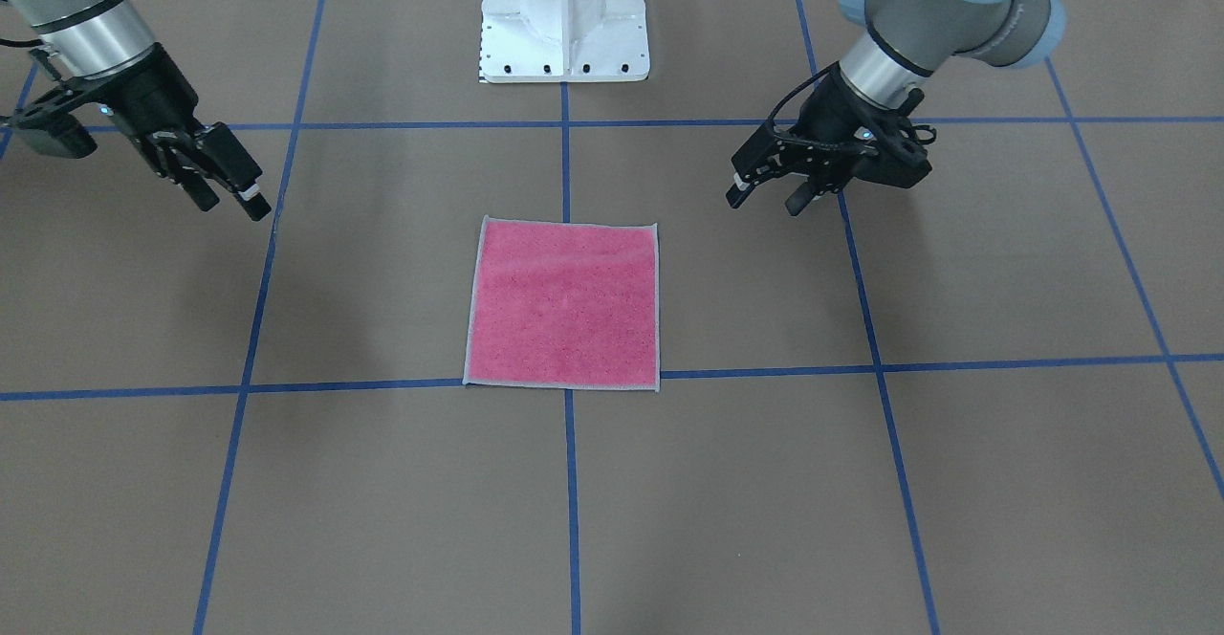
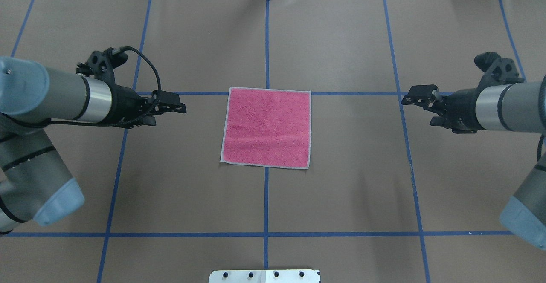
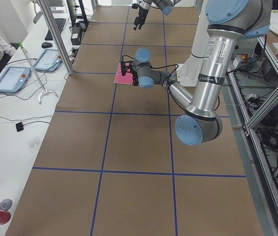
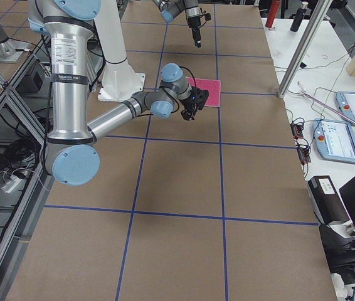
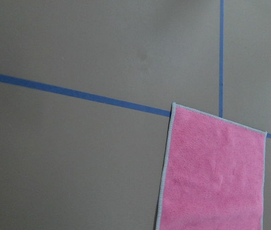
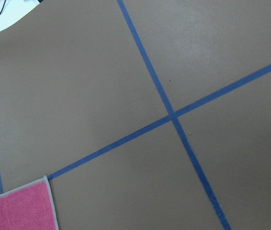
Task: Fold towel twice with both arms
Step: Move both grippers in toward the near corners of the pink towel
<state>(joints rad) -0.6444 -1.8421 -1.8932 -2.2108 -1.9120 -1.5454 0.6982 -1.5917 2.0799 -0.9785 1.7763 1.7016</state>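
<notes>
The towel [image 1: 564, 305] lies flat and unfolded at the middle of the table, pink face up, with light grey edging; it also shows in the overhead view [image 2: 266, 127] and both wrist views [image 5: 214, 172] [image 6: 16, 211]. My left gripper [image 2: 170, 114] is open and empty, hovering left of the towel, clear of it; in the front view it is on the right [image 1: 765, 200]. My right gripper [image 2: 420, 110] is open and empty, further off to the towel's right [image 1: 232, 203]. Neither touches the cloth.
The white pedestal base [image 1: 564, 23] stands at the table's near edge on the near side of the towel. Blue tape lines [image 2: 266, 234] grid the brown table cover. A side bench with tablets [image 3: 11, 78] and metal posts [image 3: 55, 34] runs along the far edge.
</notes>
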